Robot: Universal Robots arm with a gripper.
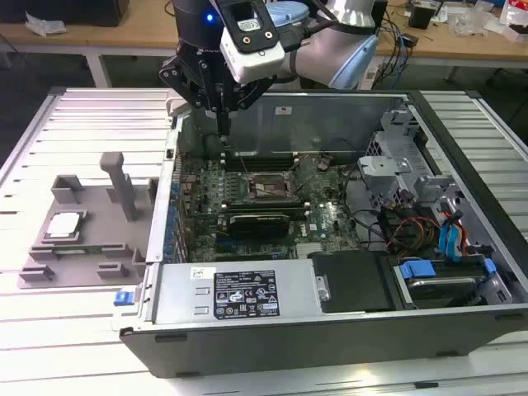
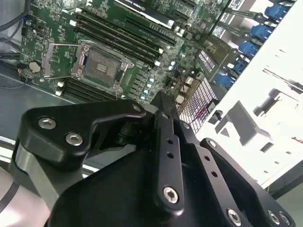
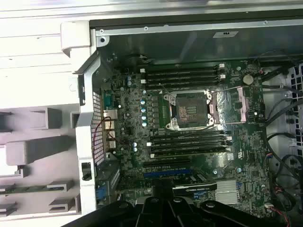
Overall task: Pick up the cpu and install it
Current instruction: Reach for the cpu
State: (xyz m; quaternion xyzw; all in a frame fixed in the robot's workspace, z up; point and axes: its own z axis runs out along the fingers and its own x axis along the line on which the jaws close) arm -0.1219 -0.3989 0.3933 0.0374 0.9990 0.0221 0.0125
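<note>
The case (image 1: pixel 272 334) lay open, with the tray (image 1: pixel 107 241) at its nine o'clock in the exterior view. The gripper (image 1: pixel 223 122) hung over the case's eleven o'clock corner, clenched on nothing. The socket (image 1: pixel 266 188) stood open and empty, and the cpu (image 1: pixel 64 224) lay on the tray. A tilted or misaligned chip would likely bend the socket's pins.

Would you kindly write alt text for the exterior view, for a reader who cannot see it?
The robot arm's hand hangs over the open computer case, above the motherboard near its empty socket. The cpu lies on the grey fixture tray outside the case, at the exterior view's left.
</note>
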